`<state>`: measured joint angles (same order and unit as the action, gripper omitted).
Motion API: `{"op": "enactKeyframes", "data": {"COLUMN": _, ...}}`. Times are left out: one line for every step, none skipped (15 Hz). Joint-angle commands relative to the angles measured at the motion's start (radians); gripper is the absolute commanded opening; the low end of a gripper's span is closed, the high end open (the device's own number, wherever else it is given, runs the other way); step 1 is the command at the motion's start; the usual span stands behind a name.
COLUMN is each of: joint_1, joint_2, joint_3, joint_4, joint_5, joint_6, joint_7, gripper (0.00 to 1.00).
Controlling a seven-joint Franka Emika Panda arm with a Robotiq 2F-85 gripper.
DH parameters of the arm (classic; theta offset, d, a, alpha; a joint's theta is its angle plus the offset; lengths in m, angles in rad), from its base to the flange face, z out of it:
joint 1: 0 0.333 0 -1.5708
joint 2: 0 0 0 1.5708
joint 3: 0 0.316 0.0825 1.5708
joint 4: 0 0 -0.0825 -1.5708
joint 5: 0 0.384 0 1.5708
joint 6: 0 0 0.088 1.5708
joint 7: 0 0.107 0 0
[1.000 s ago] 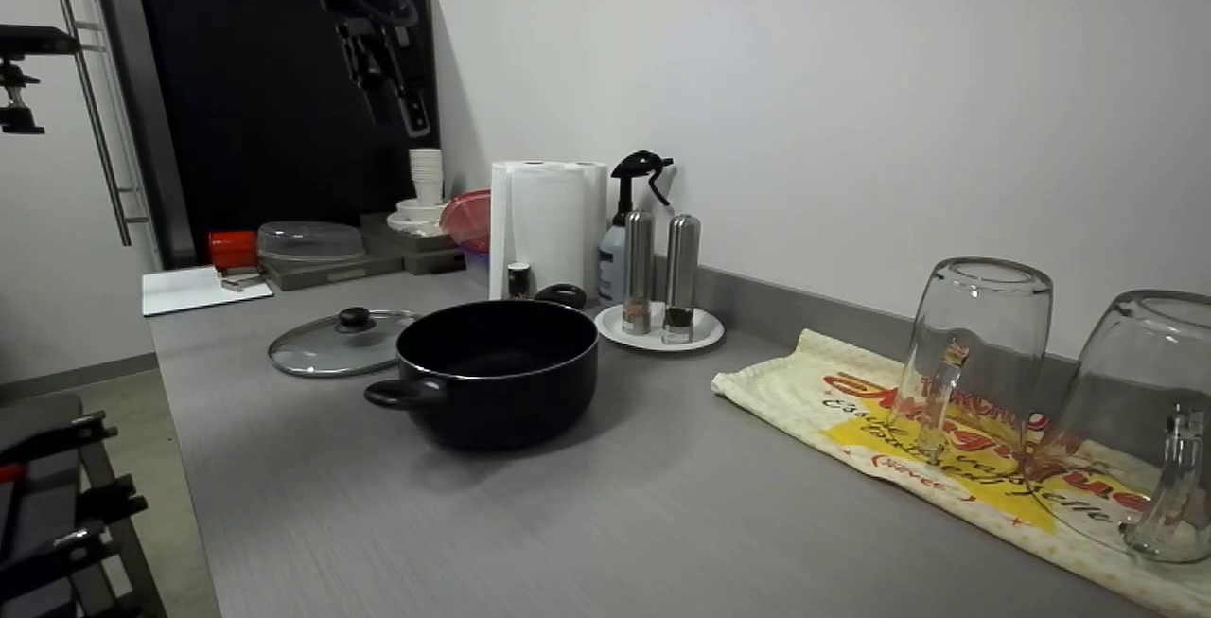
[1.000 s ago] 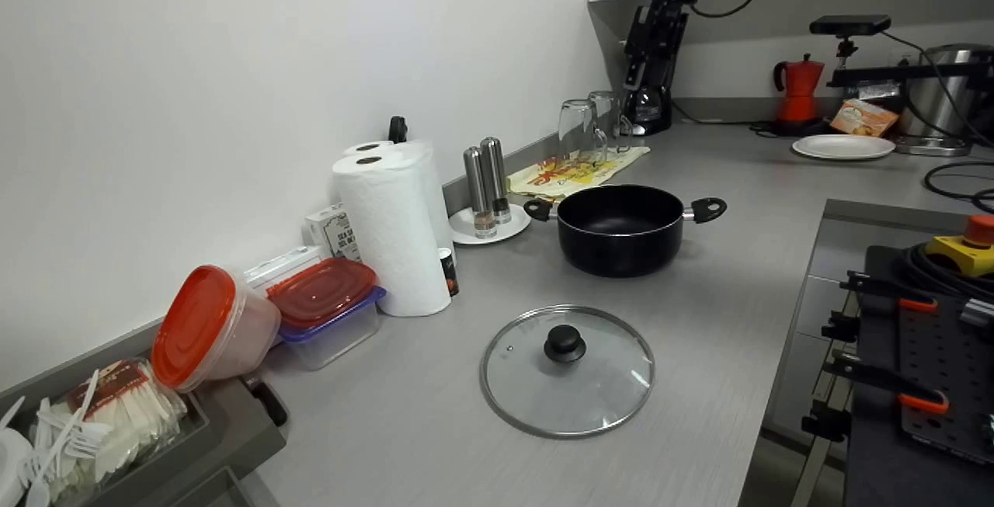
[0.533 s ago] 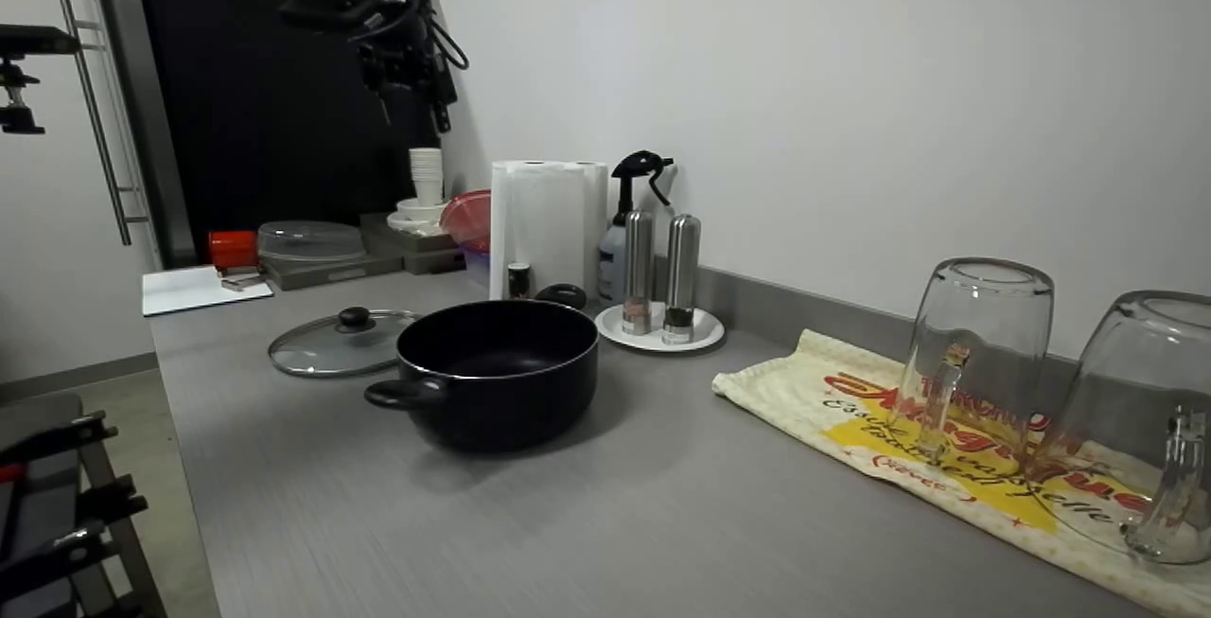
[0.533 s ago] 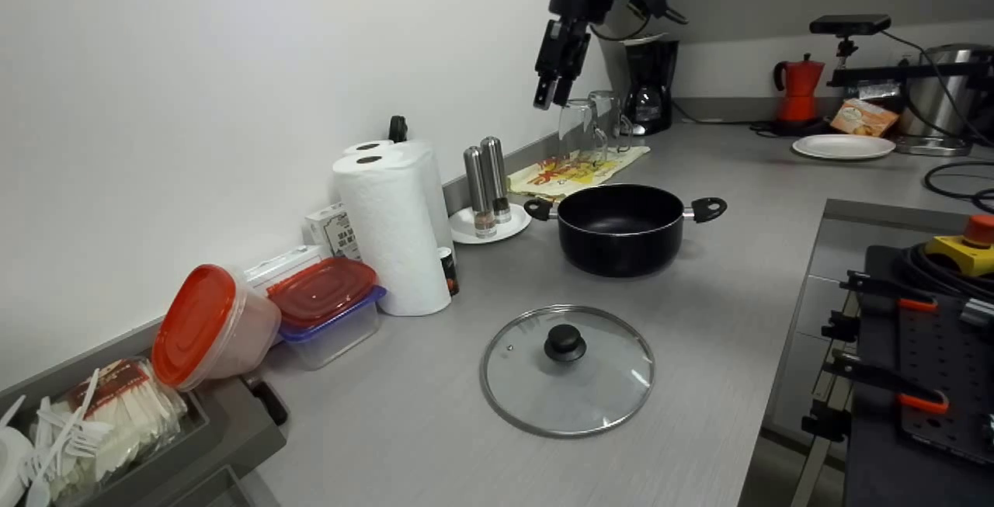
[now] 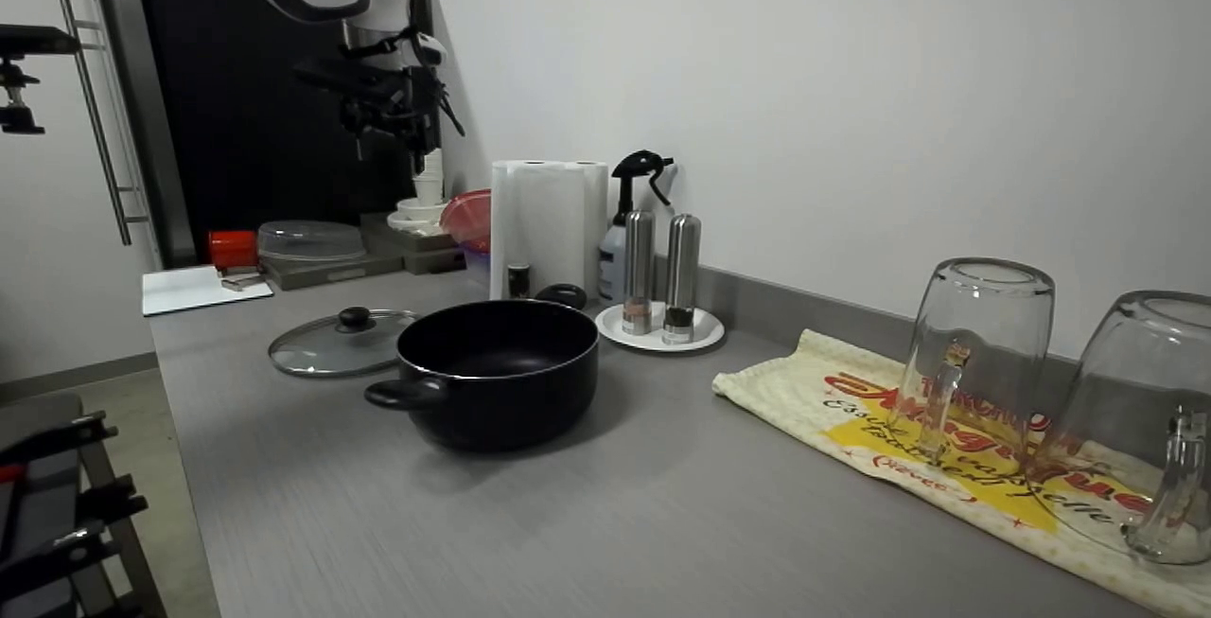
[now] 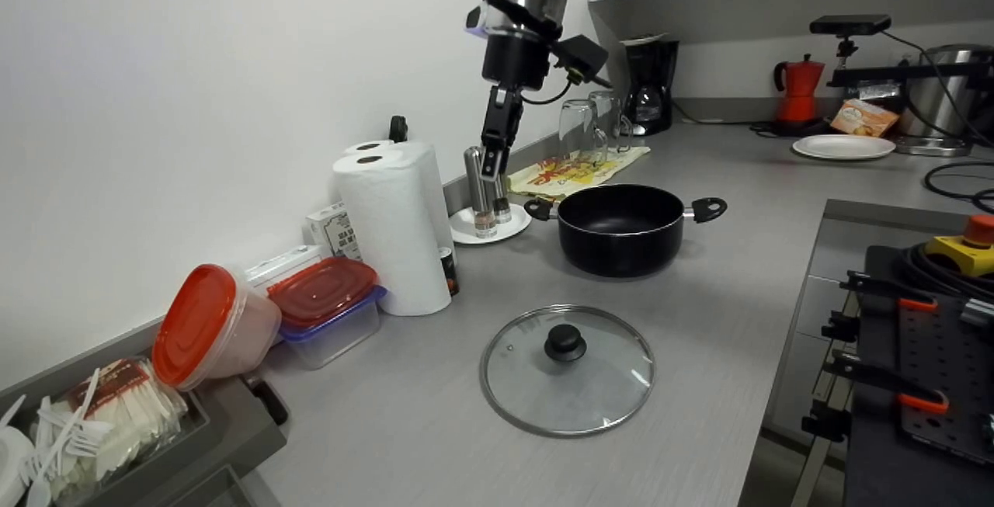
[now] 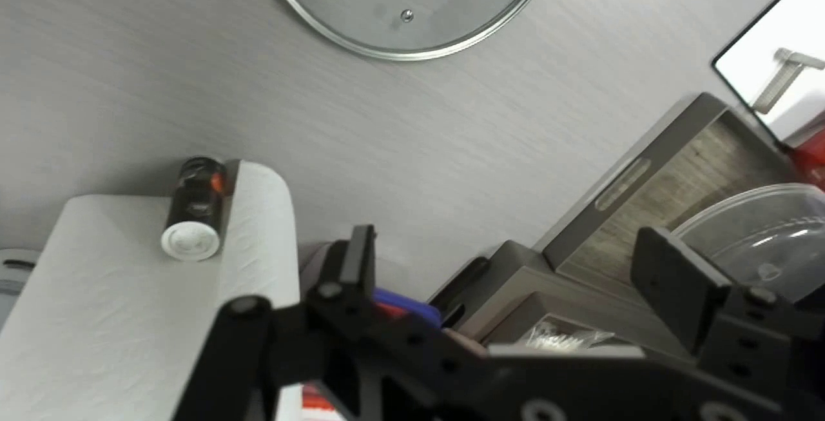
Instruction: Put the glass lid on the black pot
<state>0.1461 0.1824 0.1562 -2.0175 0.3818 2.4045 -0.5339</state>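
Gripper [image 7: 506, 247] points down, slightly tilted, jaws spread wide, gripping nothing, above counter [image 6: 699, 367].

- Gray countertop [image 6: 722, 321] stretches below the gripper [image 7: 512, 256]
- Glass lid [image 6: 567, 379] and black pot [image 6: 621, 249] sit apart on the countertop, lower than the gripper
- Paper towel rolls [image 6: 396, 235] stand near the gripper
- Printed cloth [image 5: 870, 414] lies well apart from it

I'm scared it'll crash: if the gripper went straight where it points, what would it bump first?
Probably the flat grey countertop: the open gripper points down toward it. Depth is unclear, though, and a dark grey open-topped box looks close to that line.
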Motion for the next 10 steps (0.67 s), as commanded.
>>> {"op": "enactKeyframes", "data": {"joint_1": -0.028, "joint_2": 0.063, "joint_3": 0.052, "joint_4": 0.023, "joint_5": 0.025, "joint_6": -0.062, "joint_7": -0.057, "gripper": 1.00}}
{"op": "enactKeyframes", "data": {"joint_1": -0.032, "joint_2": 0.072, "joint_3": 0.062, "joint_4": 0.017, "joint_5": 0.022, "joint_6": -0.075, "joint_7": -0.060, "gripper": 1.00}}
{"op": "enactKeyframes", "data": {"joint_1": -0.033, "joint_2": 0.078, "joint_3": 0.071, "joint_4": 0.005, "joint_5": 0.018, "joint_6": -0.089, "joint_7": -0.064, "gripper": 1.00}}
{"op": "enactKeyframes", "data": {"joint_1": -0.034, "joint_2": 0.083, "joint_3": 0.080, "joint_4": -0.006, "joint_5": 0.014, "joint_6": -0.103, "joint_7": -0.069, "gripper": 1.00}}
{"op": "enactKeyframes", "data": {"joint_1": -0.031, "joint_2": 0.086, "joint_3": 0.088, "joint_4": -0.022, "joint_5": 0.005, "joint_6": -0.112, "joint_7": -0.081, "gripper": 1.00}}
{"op": "enactKeyframes", "data": {"joint_1": -0.026, "joint_2": 0.090, "joint_3": 0.095, "joint_4": -0.040, "joint_5": -0.008, "joint_6": -0.114, "joint_7": -0.093, "gripper": 1.00}}
{"op": "enactKeyframes", "data": {"joint_1": -0.018, "joint_2": 0.094, "joint_3": 0.102, "joint_4": -0.063, "joint_5": -0.026, "joint_6": -0.108, "joint_7": -0.109, "gripper": 1.00}}
{"op": "enactKeyframes", "data": {"joint_1": -0.013, "joint_2": 0.097, "joint_3": 0.109, "joint_4": -0.082, "joint_5": -0.042, "joint_6": -0.106, "joint_7": -0.122, "gripper": 1.00}}
{"op": "enactKeyframes", "data": {"joint_1": -0.006, "joint_2": 0.100, "joint_3": 0.116, "joint_4": -0.106, "joint_5": -0.063, "joint_6": -0.098, "joint_7": -0.139, "gripper": 1.00}}
{"op": "enactKeyframes", "data": {"joint_1": -0.002, "joint_2": 0.102, "joint_3": 0.124, "joint_4": -0.128, "joint_5": -0.084, "joint_6": -0.096, "joint_7": -0.159, "gripper": 1.00}}
